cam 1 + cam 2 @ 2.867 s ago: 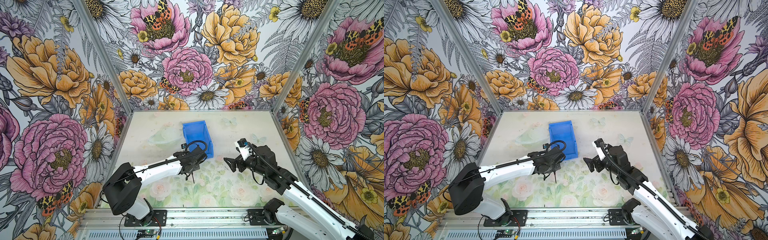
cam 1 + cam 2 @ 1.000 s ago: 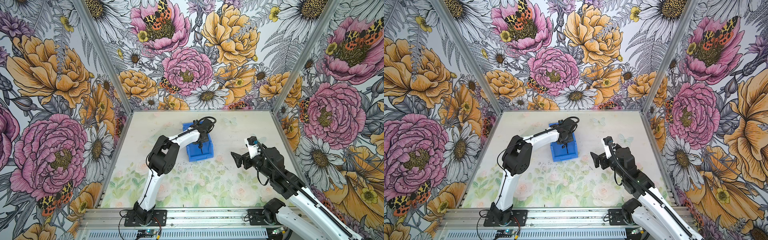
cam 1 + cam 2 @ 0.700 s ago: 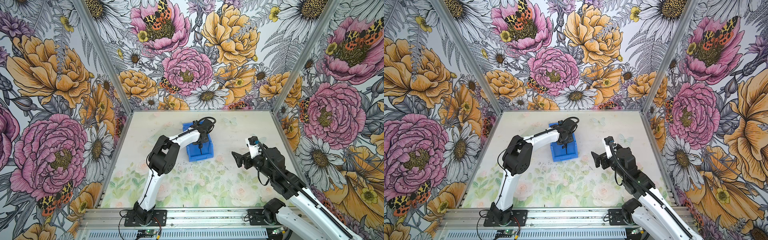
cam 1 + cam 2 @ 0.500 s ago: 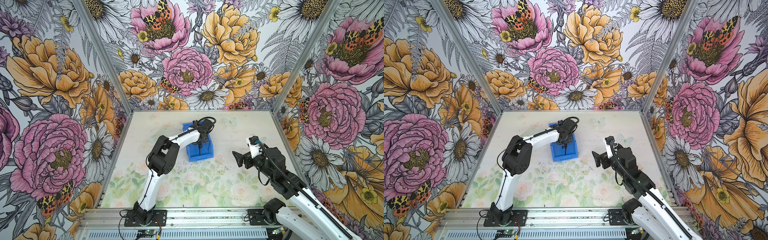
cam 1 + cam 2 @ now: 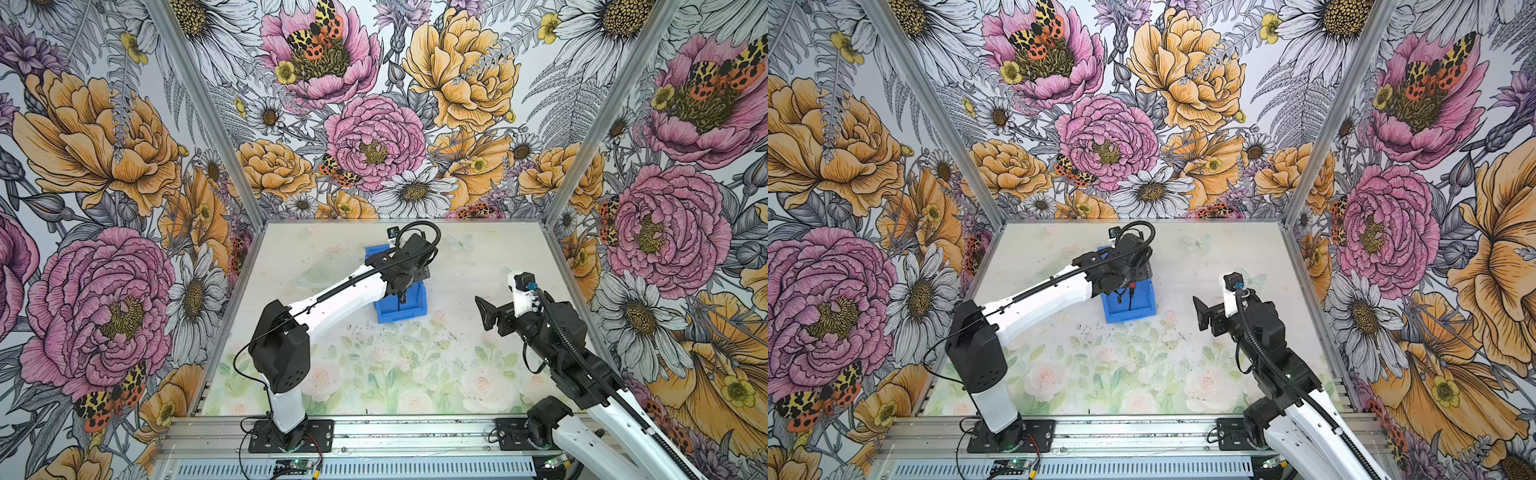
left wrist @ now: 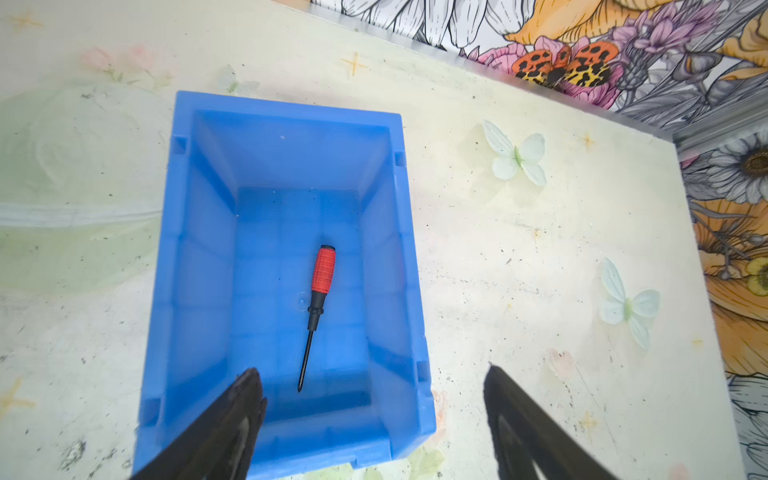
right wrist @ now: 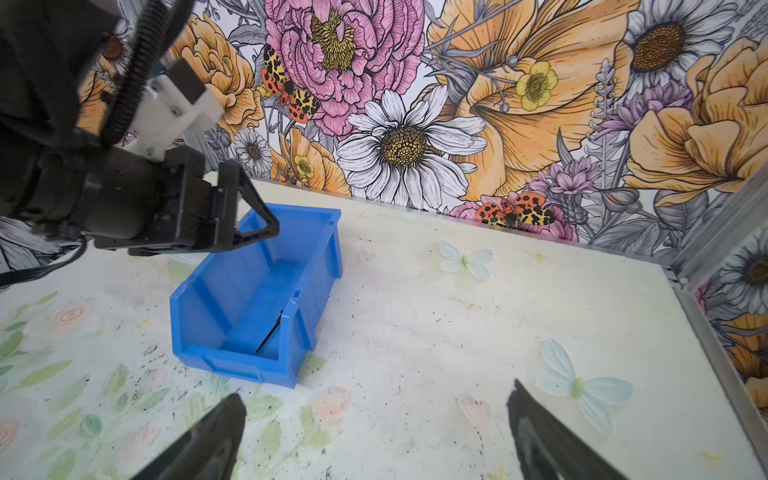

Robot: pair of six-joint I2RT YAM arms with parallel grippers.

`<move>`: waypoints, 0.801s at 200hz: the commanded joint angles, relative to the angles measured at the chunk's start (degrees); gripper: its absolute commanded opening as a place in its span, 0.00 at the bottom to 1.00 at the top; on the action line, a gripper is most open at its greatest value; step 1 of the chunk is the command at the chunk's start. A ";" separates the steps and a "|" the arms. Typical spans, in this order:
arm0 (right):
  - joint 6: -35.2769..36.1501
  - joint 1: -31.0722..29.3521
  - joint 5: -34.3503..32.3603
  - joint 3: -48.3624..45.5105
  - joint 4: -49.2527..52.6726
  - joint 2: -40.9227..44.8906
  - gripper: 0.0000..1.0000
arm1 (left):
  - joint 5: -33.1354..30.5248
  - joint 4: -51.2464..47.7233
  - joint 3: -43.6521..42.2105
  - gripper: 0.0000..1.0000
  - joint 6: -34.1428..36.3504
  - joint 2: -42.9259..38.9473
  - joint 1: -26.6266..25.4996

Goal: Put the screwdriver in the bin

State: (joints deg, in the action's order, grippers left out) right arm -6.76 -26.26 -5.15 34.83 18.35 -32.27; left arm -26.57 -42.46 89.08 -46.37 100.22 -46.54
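Now small red-handled screwdriver [image 6: 318, 307] lies flat inside bright blue plastic bin [image 6: 199, 257]; left gripper [image 6: 370, 372] spread wide above, empty. Best lift straight up, not clipping bin; right gripper [image 7: 377, 391] spread, well apart.

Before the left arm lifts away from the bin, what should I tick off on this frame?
1. Screwdriver lies flat on the floor of the bin: ok.
2. Left gripper has its jaws open with nothing between them: ok.
3. Screwdriver is apart from both left jaws, so lifting should not drag it: ok.
4. Bin stands upright on the table: ok.
5. Right gripper is open, empty and well off to the side of the bin: ok.
6. Screwdriver has settled and is not rolling: cannot tell.
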 commanded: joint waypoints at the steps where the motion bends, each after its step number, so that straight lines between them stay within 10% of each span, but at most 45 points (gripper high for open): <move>1: -2.69 0.51 -7.08 -0.99 -1.62 0.50 1.00 | -7.36 -1.73 -5.87 0.92 1.49 -5.56 -0.80; 93: -3.39 2.60 -13.83 -2.26 -5.77 -9.49 0.99 | -13.94 4.57 -30.96 0.99 13.10 -33.36 2.74; 160: -7.63 8.65 -10.99 -6.59 -10.46 -12.41 1.00 | -8.06 21.16 -53.45 0.99 21.70 -61.59 22.06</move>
State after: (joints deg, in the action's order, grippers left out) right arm -12.67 -18.81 -16.71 30.26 12.29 -45.41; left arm -37.45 -29.47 40.77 -29.74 45.06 -31.20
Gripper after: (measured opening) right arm 0.995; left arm 0.986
